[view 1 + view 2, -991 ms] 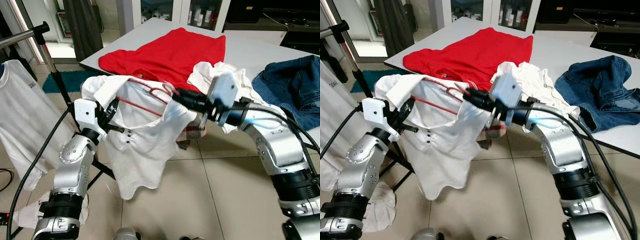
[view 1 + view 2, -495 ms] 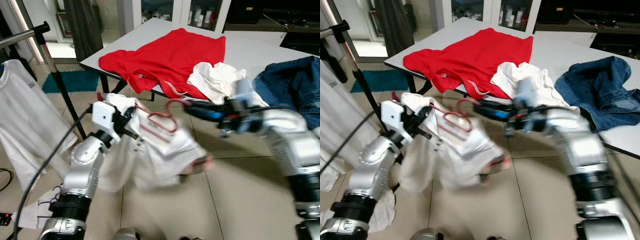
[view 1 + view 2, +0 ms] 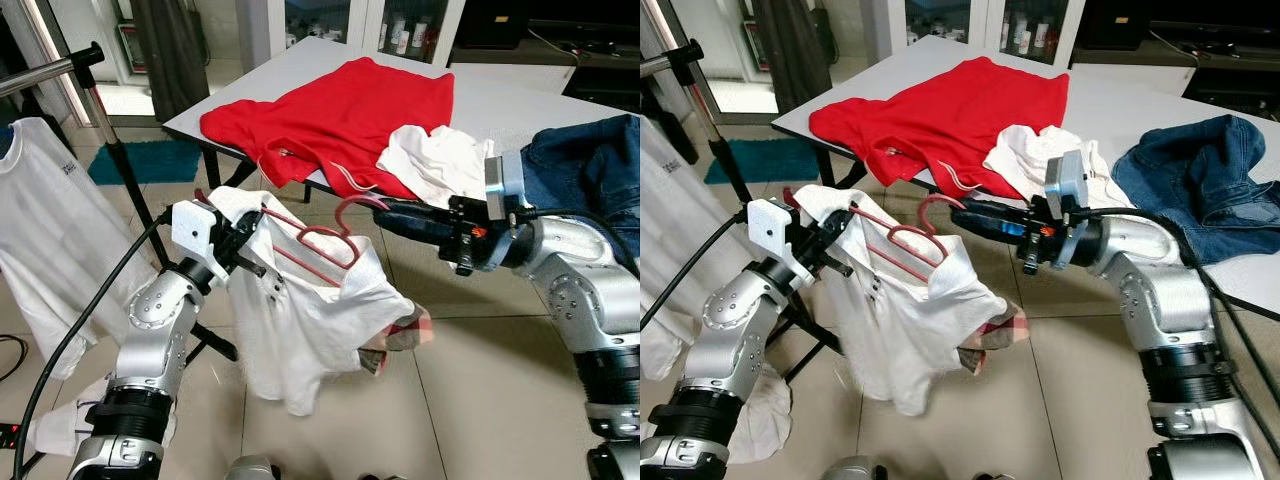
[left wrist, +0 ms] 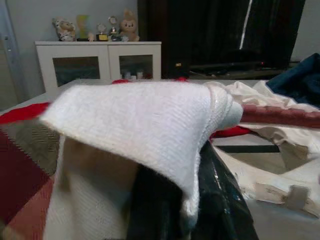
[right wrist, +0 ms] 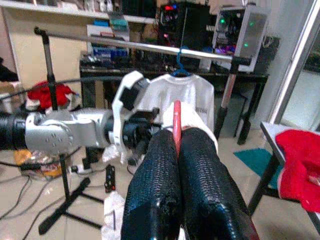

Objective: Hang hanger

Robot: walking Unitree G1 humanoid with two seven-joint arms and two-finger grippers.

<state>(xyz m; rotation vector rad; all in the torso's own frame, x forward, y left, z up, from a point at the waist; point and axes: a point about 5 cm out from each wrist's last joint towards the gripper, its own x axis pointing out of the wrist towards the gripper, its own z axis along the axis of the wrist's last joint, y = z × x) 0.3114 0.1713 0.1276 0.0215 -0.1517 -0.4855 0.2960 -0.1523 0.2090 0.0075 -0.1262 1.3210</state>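
Note:
A red hanger (image 3: 318, 243) carries a white shirt (image 3: 300, 325) with a plaid lining, held in the air before the table. My right gripper (image 3: 380, 208) is shut on the hanger's hook, and its black fingers (image 5: 160, 190) pinch the red wire. My left gripper (image 3: 248, 246) is at the shirt's other shoulder, shut on the white fabric (image 4: 140, 120), which drapes over its fingers. The hanger's red bar (image 4: 280, 115) runs off beside them. The rack's rail (image 5: 140, 45) stands beyond, to my left (image 3: 50, 72).
A white T-shirt (image 3: 40, 240) hangs on the rack from a blue hanger (image 5: 181, 55). The rack's black legs (image 3: 210, 340) spread on the tiled floor. The white table (image 3: 530, 100) holds a red shirt (image 3: 340, 110), a white cloth (image 3: 435, 160) and jeans (image 3: 590, 165).
My right gripper has drawn back to the right and now pinches the hanger's hook. The shirt has sagged lower on the hanger, and its plaid lining still shows.

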